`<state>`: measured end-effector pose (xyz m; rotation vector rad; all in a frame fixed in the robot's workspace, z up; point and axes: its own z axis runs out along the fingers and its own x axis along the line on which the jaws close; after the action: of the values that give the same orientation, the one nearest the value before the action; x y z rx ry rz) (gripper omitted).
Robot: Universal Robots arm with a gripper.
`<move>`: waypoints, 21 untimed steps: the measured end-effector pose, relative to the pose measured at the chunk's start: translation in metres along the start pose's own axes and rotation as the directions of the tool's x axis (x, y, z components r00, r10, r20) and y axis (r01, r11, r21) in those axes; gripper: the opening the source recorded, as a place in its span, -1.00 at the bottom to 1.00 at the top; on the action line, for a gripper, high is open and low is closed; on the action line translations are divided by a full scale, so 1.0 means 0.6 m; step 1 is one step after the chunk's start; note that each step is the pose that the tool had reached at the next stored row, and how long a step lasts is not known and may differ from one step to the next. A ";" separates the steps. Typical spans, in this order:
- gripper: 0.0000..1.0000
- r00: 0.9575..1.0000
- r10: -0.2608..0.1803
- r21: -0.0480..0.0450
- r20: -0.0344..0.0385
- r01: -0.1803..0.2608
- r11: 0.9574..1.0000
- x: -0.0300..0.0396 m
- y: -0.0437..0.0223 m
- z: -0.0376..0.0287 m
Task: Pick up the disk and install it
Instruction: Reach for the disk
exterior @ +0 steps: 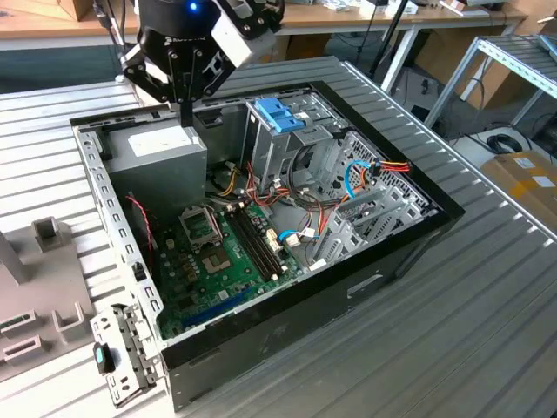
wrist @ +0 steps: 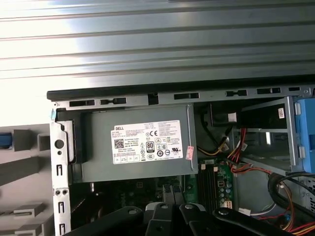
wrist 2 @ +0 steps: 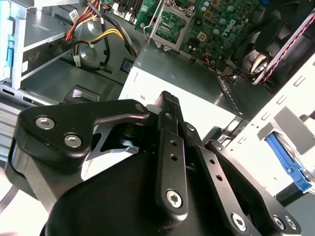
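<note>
Looking into an open computer case (exterior: 305,305) resting on a ribbed metal table (exterior: 487,331). Finding inside it a grey power supply (exterior: 157,157) in one corner, a green motherboard (exterior: 218,261) on the floor beside that, and an upright metal cage (exterior: 278,152) carrying a light blue tab (exterior: 277,113) on top, with bundles of coloured wires (exterior: 322,209) running between cage and board. Seeing the gripper (exterior: 185,120) hanging just above the power supply, pressing its fingers (wrist 2: 170,105) together and grasping nothing. Spotting the disk (wrist 2: 285,160) outside the case, telling it by its bright blue rail, lying at a pale grey holder (exterior: 52,296) near the case's outer wall, apart from the gripper. Noticing also a loose metal bracket (exterior: 126,353) by the case's corner, toward the exterior view's left.
</note>
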<state>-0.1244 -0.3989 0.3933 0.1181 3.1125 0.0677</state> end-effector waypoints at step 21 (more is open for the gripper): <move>-0.80 1.000 0.000 0.000 0.000 0.000 1.000 0.014 -0.001 0.000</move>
<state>-0.1331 -0.3989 0.3933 0.1180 3.1125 0.0676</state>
